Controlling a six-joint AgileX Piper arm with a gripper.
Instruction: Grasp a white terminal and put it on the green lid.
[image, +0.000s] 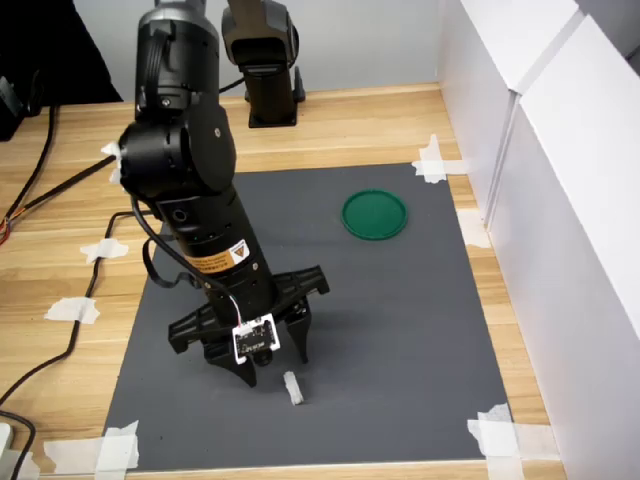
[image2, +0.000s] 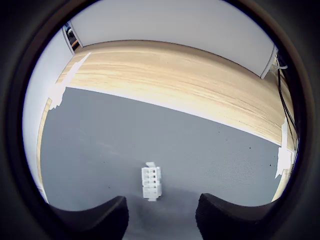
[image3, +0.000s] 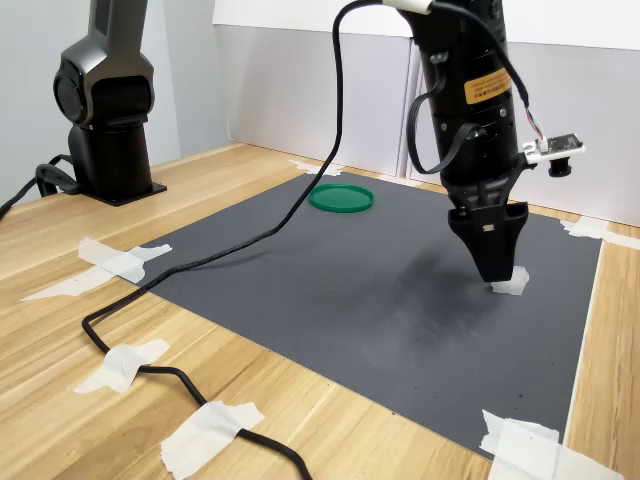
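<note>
Nearest the wrist camera, the two dark fingertips (image2: 102, 216) of the gripper (image: 272, 362) stood apart with nothing between them; you could see bare grey mat (image: 400, 320) in the gap. The white terminal (image2: 151, 182) lay on that mat just beyond the fingertips, roughly centred on the gap, with its long axis running away from the gripper, not across the opening. A row of small socket holes showed on its upper face.

In the first exterior view the terminal (image: 293, 387) sat just below and slightly right of the open fingers, close to the mat's near edge. In the second exterior view the gripper's tip hung directly above the terminal (image3: 510, 283) and partly hid it; whether it touched cannot be told.

The green lid (image: 375, 215) lay well apart from the terminal, toward the mat's far right corner in the first exterior view, with nothing on it.

Judged from this, your coming move called for a short advance and descent so the fingers straddled the terminal's narrow sides before closing.
</note>
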